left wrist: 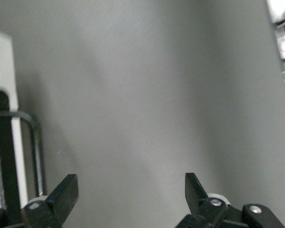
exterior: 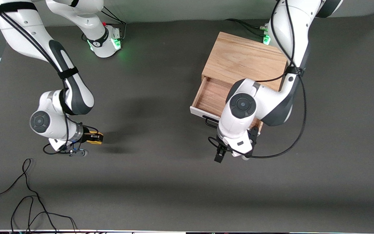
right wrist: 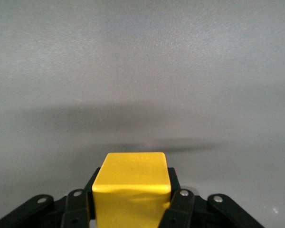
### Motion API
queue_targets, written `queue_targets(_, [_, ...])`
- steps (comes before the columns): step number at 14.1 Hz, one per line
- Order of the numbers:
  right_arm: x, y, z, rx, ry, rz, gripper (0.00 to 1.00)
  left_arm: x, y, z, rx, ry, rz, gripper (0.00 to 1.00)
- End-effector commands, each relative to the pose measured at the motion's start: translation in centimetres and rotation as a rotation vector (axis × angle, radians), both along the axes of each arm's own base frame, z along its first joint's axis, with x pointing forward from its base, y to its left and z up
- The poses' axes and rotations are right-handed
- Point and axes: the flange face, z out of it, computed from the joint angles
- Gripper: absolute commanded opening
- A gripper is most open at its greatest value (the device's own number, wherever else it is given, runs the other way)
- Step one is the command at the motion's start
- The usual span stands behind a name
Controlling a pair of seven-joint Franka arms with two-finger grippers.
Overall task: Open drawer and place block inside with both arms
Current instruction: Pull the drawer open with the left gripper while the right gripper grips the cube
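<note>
- We see the right gripper (right wrist: 131,209) clamped on the block (right wrist: 132,190), its black fingers (right wrist: 179,209) pressed against two sides of the yellow cube.
- In the front view the block (exterior: 94,137) sits lifted in that gripper (exterior: 96,138), over bare table toward the right arm's end, with a dark shadow on the mat beneath it.
- The right wrist view shows only plain grey surface past the cube.
- We find the left gripper (left wrist: 128,194) spread wide, its two fingertips (left wrist: 65,192) well apart with nothing between them.
- From the front the left gripper (exterior: 220,155) hangs over the table just in front of the drawer's white panel, clear of the handle (exterior: 210,122).
- In the left wrist view the black wire handle (left wrist: 35,142) and the white front panel (left wrist: 2,95) lie close beside one finger; we cannot tell whether they touch.
- The drawer (exterior: 211,94) is pulled out of the oak box (exterior: 243,60); the part of its wooden floor we can see holds nothing, and the left arm (exterior: 255,104) covers the rest.
- The box stands toward the left arm's end of the grey table (exterior: 161,182).
- Loose black cables (exterior: 28,198) lie on the table nearer the camera, at the right arm's end.
</note>
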Motion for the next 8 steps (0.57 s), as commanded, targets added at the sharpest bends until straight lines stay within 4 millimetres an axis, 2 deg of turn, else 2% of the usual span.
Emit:
queue_targets(1, [1.8,1.0,6.6,-0.002,0.037,-0.004,0.1,1.5,5.0,7.3,0.057,-0.001,-0.106,1.0])
queue_targets(2, [2.3,2.0,8.5,-0.002,0.052,0.011,0.1,1.1,6.7,9.3,0.071,0.03,-0.181,1.0])
queue_targets(4, [3.3,2.9,12.6,0.001,0.06,0.001,0.1,0.2,11.5,13.7,0.059,0.097,-0.29,1.0])
queue_targets(5, [3.6,4.0,14.9,0.003,0.064,-0.034,0.1,-0.3,14.0,15.3,0.066,0.131,-0.343,1.0])
queue_targets(7, [3.2,8.9,19.1,0.025,0.082,-0.059,0.1,-1.7,18.1,16.9,0.076,0.223,-0.449,1.0])
queue_targets(8, [2.5,12.4,21.0,0.048,0.084,-0.067,0.1,-2.4,20.2,17.9,0.075,0.242,-0.503,1.0])
